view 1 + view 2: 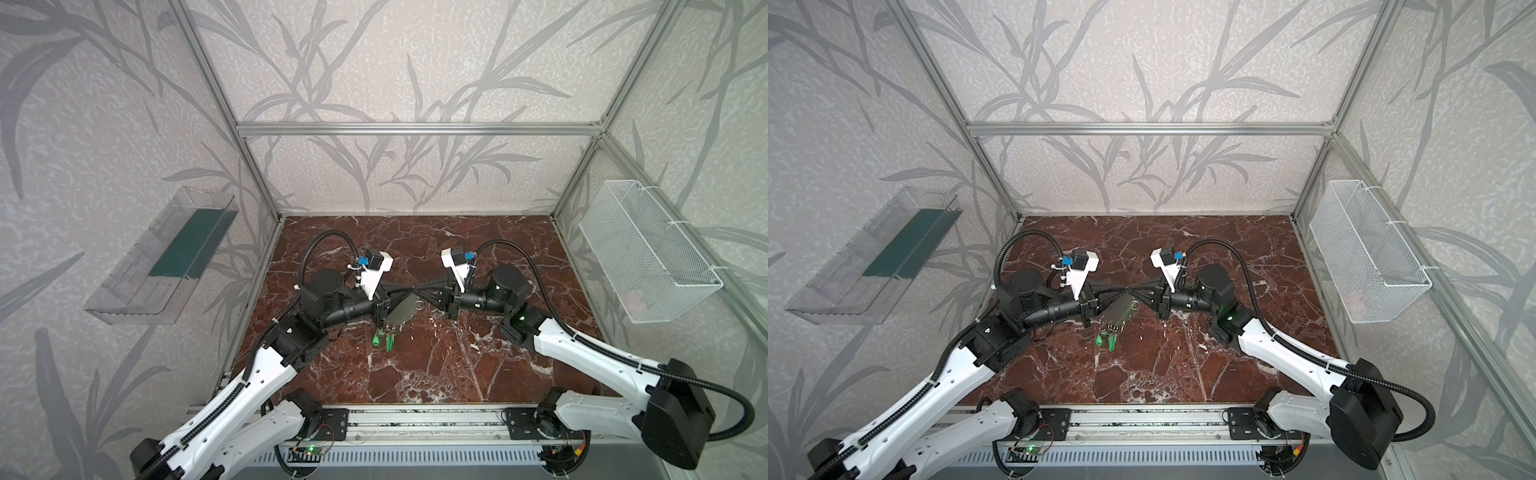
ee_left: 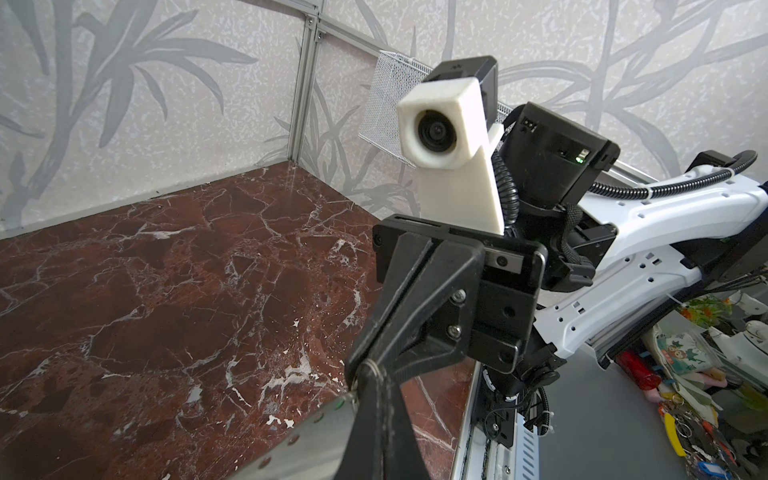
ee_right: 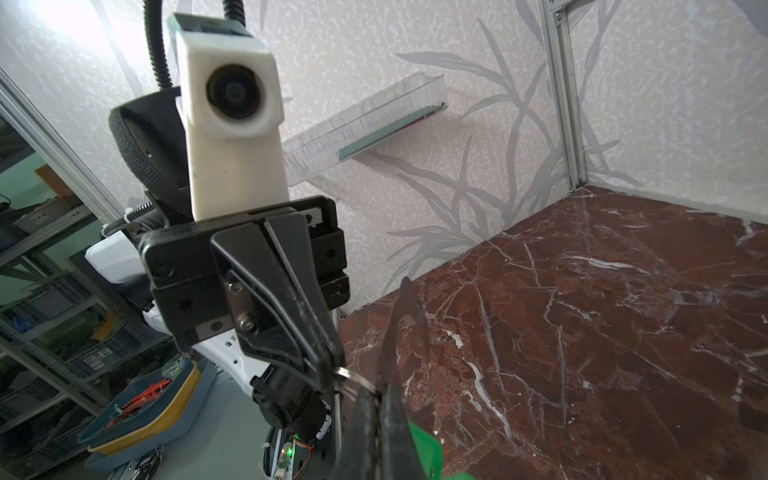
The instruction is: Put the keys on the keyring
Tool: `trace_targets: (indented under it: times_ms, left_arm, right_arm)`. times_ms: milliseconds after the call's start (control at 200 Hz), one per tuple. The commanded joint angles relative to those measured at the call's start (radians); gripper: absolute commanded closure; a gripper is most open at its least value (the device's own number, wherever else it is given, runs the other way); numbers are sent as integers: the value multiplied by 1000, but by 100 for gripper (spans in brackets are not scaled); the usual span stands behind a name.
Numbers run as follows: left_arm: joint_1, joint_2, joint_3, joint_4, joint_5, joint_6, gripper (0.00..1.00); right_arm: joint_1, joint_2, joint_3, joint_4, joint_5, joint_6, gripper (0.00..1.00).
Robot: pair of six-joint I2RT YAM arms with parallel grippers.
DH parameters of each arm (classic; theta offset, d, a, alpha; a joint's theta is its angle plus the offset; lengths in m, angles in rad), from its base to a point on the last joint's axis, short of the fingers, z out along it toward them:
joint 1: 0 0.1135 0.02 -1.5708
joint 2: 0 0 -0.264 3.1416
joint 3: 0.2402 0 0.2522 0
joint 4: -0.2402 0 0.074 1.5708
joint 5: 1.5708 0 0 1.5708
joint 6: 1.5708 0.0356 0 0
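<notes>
State, left gripper (image 1: 408,290): jaws together, by the look of it clamped on the upper edge of the keyring (image 1: 400,312) — plate edge seen passing under its own finger in the left wrist view.
State, right gripper (image 1: 424,288): closed, tips pinching the keyring's upper edge (image 3: 349,376) right at the meeting point.
Place of the keyring: held clear of the marble table (image 1: 457,353), tilted, long axis sloping from the meeting fingertips down toward the left arm's side.
Place of the keys (image 1: 383,338): green tags dangling from the plate's lower end, well above the table, not touching it.
Deciding relation: both sets of tips nose to nose at the plate's upper end, wire ring just beside the rim there — both arms holding the plate.
Step in hand, as a judgement: passing the keyring from the left gripper to the right.
Next move, as a judgement: left gripper opens and lets go, right gripper keeps the plate.
Unclear: ring already threaded or not.
</notes>
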Motion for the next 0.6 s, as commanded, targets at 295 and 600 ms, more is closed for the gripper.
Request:
trace_targets:
  times_ms: [295, 600]
  left_arm:
    - [-3, -15, 84, -116, -36, 38, 69]
    - [-8, 80, 138, -268, 7, 43, 69]
  right_arm:
    - [4, -119, 91, -371, 101, -294, 100]
    - [64, -122, 182, -640, 352, -498, 100]
